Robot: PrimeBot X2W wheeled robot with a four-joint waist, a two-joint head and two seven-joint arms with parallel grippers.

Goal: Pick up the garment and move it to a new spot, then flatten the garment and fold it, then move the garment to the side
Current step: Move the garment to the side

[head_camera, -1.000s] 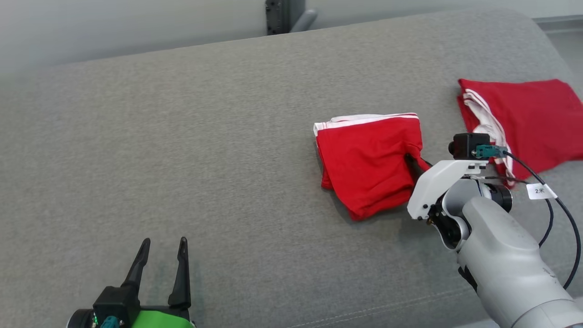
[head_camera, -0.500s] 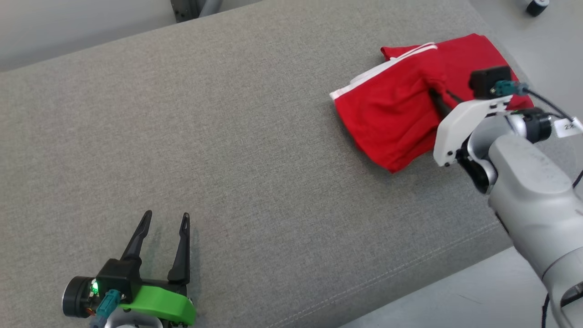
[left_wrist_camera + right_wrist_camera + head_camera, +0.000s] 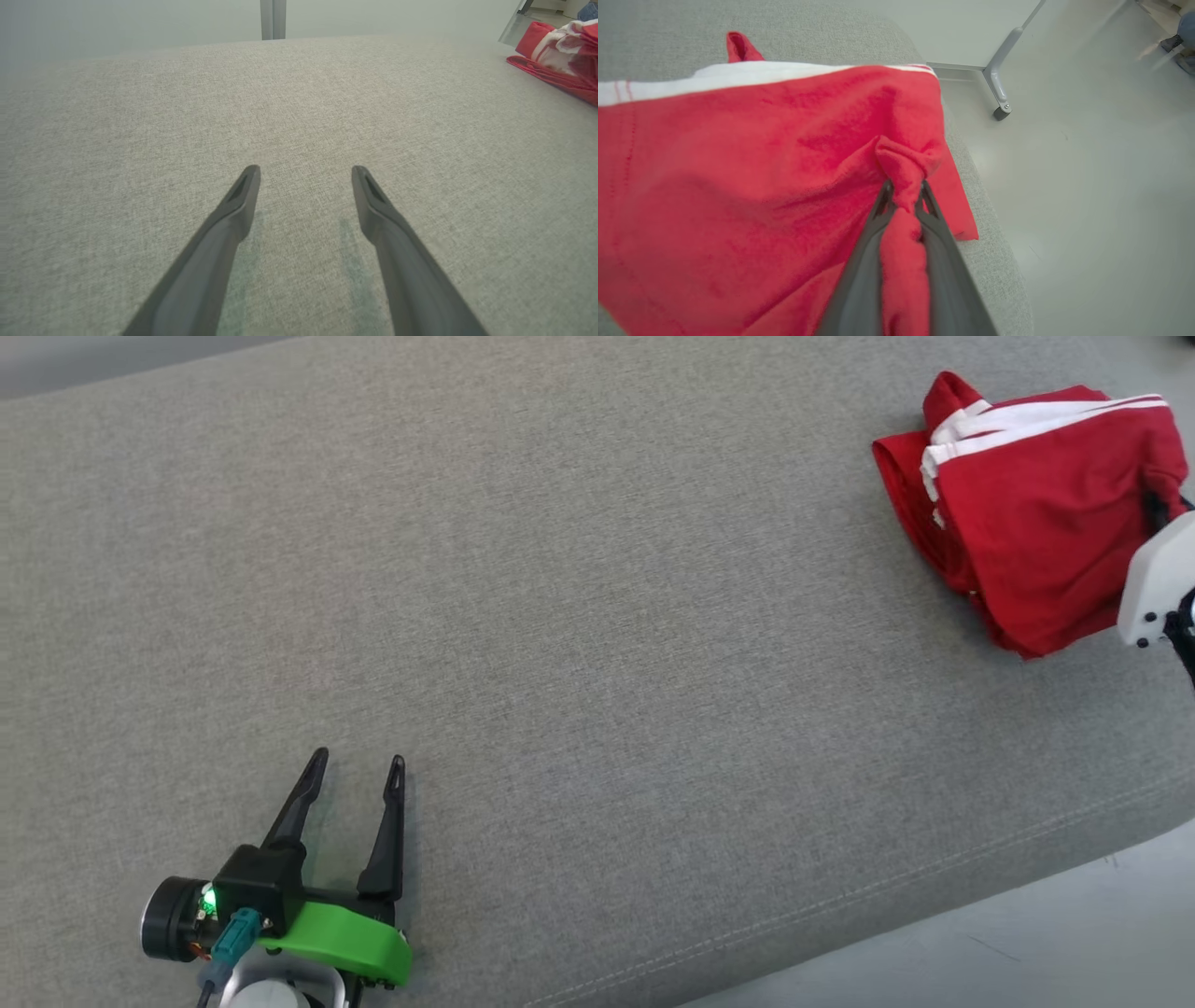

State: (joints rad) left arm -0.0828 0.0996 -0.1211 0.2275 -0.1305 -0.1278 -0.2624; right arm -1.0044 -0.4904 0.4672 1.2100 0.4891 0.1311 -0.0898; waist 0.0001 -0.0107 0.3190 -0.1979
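Grey woven cushion (image 3: 560, 616): broad, with a stitched seam along the near edge.
Garment (image 3: 1027, 523): red cloth, folded and bunched, with white bands along its far edge. It lies at the cushion's far right end.
Right gripper (image 3: 903, 186): fingers clamped on a pinched fold of the garment.
Left gripper (image 3: 359, 758): fingers spread apart over bare cushion, well apart from the garment.
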